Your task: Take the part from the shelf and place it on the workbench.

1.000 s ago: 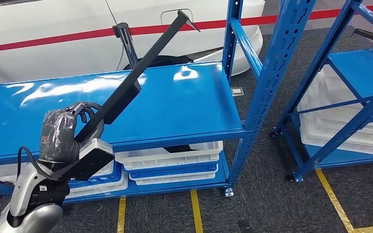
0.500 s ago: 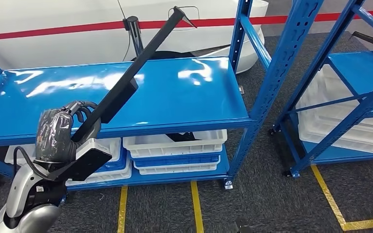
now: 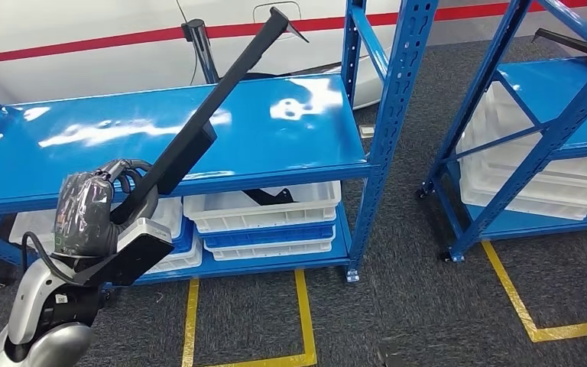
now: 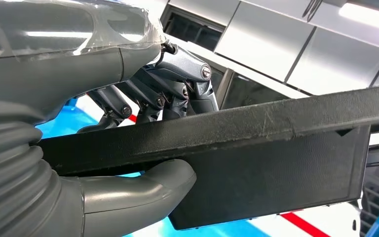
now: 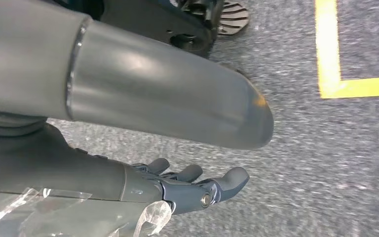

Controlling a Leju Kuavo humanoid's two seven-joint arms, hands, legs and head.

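A long black part (image 3: pixel 206 115) slants up to the right, its tip ending in a small triangular bracket near the white car. My left hand (image 3: pixel 92 206) grips its lower end at the bottom left of the head view. In the left wrist view the fingers (image 4: pixel 177 94) curl over the black part (image 4: pixel 276 148) and the thumb (image 4: pixel 143 190) presses from the opposite side. The part is lifted above the blue shelf (image 3: pixel 290 130). My right hand (image 5: pixel 187 190) hangs over grey carpet, fingers loosely extended, holding nothing.
White trays (image 3: pixel 264 210) are stacked on the lower level of the blue rack. A second blue rack (image 3: pixel 558 99) with white bins stands to the right. Yellow floor lines (image 3: pixel 302 306) cross the grey carpet. A white car (image 3: pixel 84 46) with a red stripe stands behind.
The whole view has shifted as the camera moved; the racks slid left and more floor shows. The left hand still holds the black part the same way.
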